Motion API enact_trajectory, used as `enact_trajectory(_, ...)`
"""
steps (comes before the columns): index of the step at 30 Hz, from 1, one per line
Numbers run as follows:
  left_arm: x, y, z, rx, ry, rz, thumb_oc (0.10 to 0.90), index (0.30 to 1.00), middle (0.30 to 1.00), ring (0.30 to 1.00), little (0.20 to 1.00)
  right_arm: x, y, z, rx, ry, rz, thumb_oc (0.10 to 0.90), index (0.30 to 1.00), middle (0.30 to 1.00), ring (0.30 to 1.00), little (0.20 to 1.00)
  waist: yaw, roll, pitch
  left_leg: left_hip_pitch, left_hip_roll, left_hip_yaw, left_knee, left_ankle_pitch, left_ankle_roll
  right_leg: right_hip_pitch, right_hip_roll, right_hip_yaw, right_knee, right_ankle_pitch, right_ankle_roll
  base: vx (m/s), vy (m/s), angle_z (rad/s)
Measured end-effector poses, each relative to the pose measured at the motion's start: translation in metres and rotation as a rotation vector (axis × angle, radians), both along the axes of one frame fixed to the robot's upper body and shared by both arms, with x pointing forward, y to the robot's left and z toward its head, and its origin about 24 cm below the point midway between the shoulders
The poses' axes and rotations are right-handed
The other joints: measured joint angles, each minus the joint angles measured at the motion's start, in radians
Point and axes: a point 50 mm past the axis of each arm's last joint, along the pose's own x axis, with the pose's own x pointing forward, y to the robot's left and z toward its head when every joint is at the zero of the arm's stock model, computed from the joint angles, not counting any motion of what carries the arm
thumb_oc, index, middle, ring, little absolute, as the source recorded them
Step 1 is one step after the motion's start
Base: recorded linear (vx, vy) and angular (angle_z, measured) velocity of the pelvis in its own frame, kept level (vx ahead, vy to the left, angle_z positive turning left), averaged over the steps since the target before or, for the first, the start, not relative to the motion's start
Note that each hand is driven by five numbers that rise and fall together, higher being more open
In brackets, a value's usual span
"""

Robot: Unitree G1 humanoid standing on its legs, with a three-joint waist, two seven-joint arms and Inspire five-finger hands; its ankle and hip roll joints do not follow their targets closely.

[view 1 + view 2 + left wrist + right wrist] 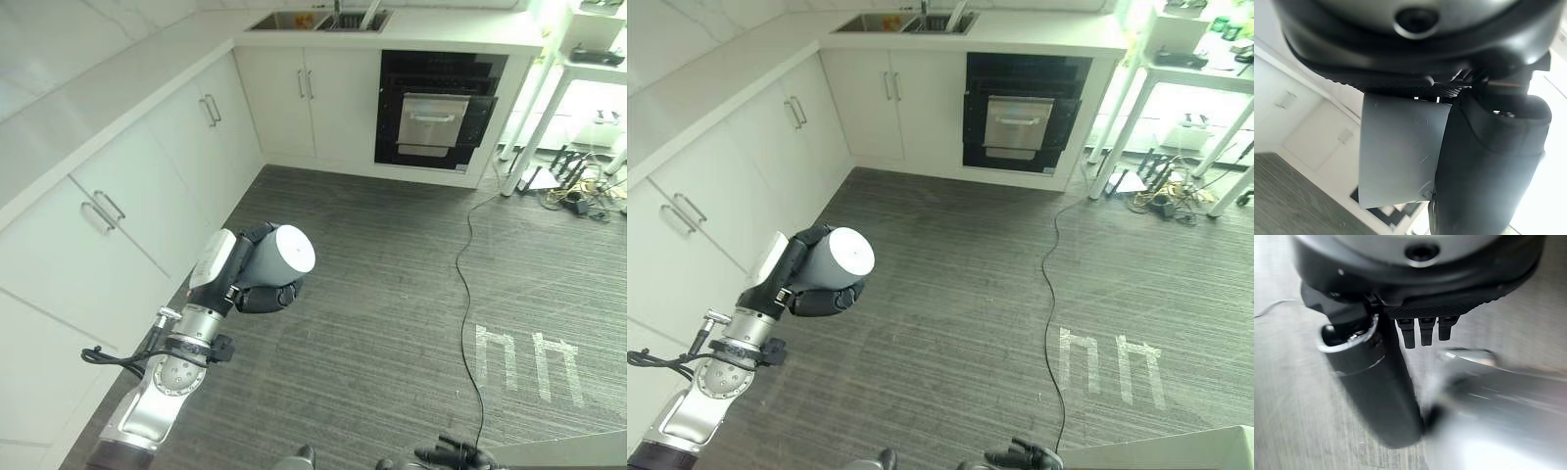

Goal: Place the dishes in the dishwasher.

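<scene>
Fingers of the left robot hand (257, 282) were curled round a grey cup (279, 257), which lay on its side in the grasp with its pale round end turned to the right, held in the air above the dark striped floor (392, 294). The left wrist view gave what the head views could not: the cup's grey wall (1400, 152) pressed against the palm, with the thick dark thumb (1488, 166) lying close alongside it. The right robot hand (1422, 330) appeared in its own wrist view, its short finger ends hanging below the palm and its thumb reaching down beside them over the floor, with a blurred silver shape past them; those fingers were spread open. At the lower edge of the head views a dark form that may be that hand showed low over the floor, too small to read. Farther off, white cabinets (108, 206) ran along the left under a pale table (88, 98). At the far wall the dishwasher (436, 113) stood with its door partly let down, and a sink (318, 20) was set in the table above and to its left. White shelving legs (534, 127) stood to the right.
</scene>
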Motion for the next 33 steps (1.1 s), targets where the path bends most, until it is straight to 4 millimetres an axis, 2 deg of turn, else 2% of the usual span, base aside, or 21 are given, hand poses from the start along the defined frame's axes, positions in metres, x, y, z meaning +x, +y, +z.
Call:
enact_trajectory(1,0.002,-0.001,0.004,0.001,-0.013,-0.007,0.400,0.300,0.300,0.300,0.300,0.003,0.002,0.000,0.004,-0.016,0.006,0.800,0.900,0.900,0.900,0.900,-0.023,-0.001,-0.001,0.000,-0.008,-0.002,0.002,-0.001,0.005,0.007,-0.009,-0.008,-0.006,0.006,0.006,0.04,0.020,-0.07)
enact_trajectory(6,0.006,-0.004,0.009,0.021,-0.025,-0.027,0.400,0.300,0.300,0.300,0.300,0.003,0.005,0.000,0.009,-0.012,0.021,0.800,0.900,0.900,0.900,0.900,-0.045,0.023,-0.020,0.030,-0.001,0.015,-0.009,-0.008,0.016,0.019,0.007,0.019,-0.004,0.002,0.006,0.01,0.015,-0.10)
enact_trajectory(11,0.006,-0.009,0.005,0.020,-0.010,-0.050,0.400,0.300,0.300,0.300,0.300,0.001,0.007,-0.001,0.015,-0.008,0.018,0.800,0.900,0.900,0.900,0.900,-0.074,0.029,-0.026,0.038,0.007,0.024,-0.009,-0.009,0.016,0.013,0.020,0.032,-0.002,0.002,0.007,0.01,0.017,-0.10)
enact_trajectory(14,0.005,-0.013,0.002,0.020,0.002,-0.066,0.400,0.300,0.300,0.300,0.300,0.002,0.008,-0.001,0.020,-0.007,0.018,0.800,0.900,0.900,0.900,0.900,-0.074,0.027,-0.028,0.047,0.014,0.048,-0.009,-0.013,0.015,0.010,0.025,0.048,0.000,-0.001,0.011,0.00,0.014,-0.20)
enact_trajectory(19,0.005,-0.014,0.002,0.018,0.003,-0.068,0.400,0.300,0.300,0.300,0.300,-0.002,0.011,-0.003,0.045,-0.003,0.012,0.800,0.900,0.900,0.900,0.900,-0.077,0.017,-0.047,0.045,0.014,0.052,-0.009,-0.014,0.015,-0.001,0.026,0.055,0.012,-0.002,0.008,0.00,0.007,-0.05)
enact_trajectory(20,0.006,-0.012,0.001,0.004,0.020,-0.054,0.400,0.300,0.300,0.300,0.300,-0.010,0.010,-0.004,0.073,-0.003,-0.057,0.800,0.900,0.900,0.900,0.900,-0.074,0.017,-0.048,0.046,0.018,0.052,-0.009,-0.013,0.015,0.000,0.033,0.059,0.012,0.003,0.000,0.00,0.000,0.00)
enact_trajectory(22,0.014,-0.007,0.008,0.071,0.014,-0.050,0.400,0.300,0.300,0.300,0.300,0.006,0.008,0.004,0.070,-0.106,-0.024,0.800,0.900,0.900,0.900,0.900,-0.073,0.018,-0.049,0.040,0.009,0.048,-0.008,-0.013,0.014,-0.005,0.041,0.063,0.015,0.004,-0.004,0.02,-0.002,-0.02)
enact_trajectory(24,0.027,0.018,0.021,0.167,0.011,0.039,0.400,0.300,0.300,0.300,0.300,0.030,0.007,0.019,0.090,-0.269,-0.023,0.800,0.900,0.900,0.900,0.900,-0.098,0.020,-0.051,0.034,0.010,0.050,-0.006,-0.011,0.011,-0.012,0.042,0.063,0.018,0.005,-0.004,0.07,-0.012,-0.05)
enact_trajectory(27,0.040,0.037,0.037,0.149,-0.042,0.163,0.400,0.300,0.300,0.300,0.300,0.055,0.010,0.033,0.111,-0.414,-0.010,0.800,0.900,0.900,0.900,0.900,-0.109,0.021,-0.057,0.036,0.013,0.052,-0.004,-0.011,0.011,-0.009,0.044,0.061,0.020,0.003,-0.003,0.08,-0.038,0.00)
enact_trajectory(31,0.040,0.040,0.040,0.118,-0.045,0.177,0.400,0.300,0.300,0.300,0.300,0.060,0.011,0.035,0.110,-0.422,0.002,0.800,0.900,0.900,0.900,0.900,-0.099,0.019,-0.063,0.044,0.017,0.052,-0.009,-0.010,0.011,0.000,0.048,0.059,0.031,-0.013,-0.010,0.15,-0.033,0.09)
enact_trajectory(32,0.040,0.040,0.037,0.116,-0.028,0.180,0.400,0.300,0.300,0.300,0.300,0.058,0.012,0.034,0.099,-0.403,0.033,0.800,0.900,0.900,0.900,0.900,-0.095,-0.001,-0.062,0.053,0.003,0.053,0.007,-0.009,0.012,-0.004,0.032,0.064,0.071,-0.045,-0.010,0.35,0.221,0.09)
enact_trajectory(33,0.041,0.038,0.036,0.116,-0.023,0.171,0.400,0.300,0.300,0.300,0.300,0.057,0.012,0.031,0.095,-0.385,0.031,0.800,0.900,0.900,0.900,0.900,-0.089,-0.026,-0.046,0.018,0.001,0.045,0.090,-0.013,0.010,0.007,0.014,0.084,0.086,-0.069,-0.027,0.37,0.400,0.20)
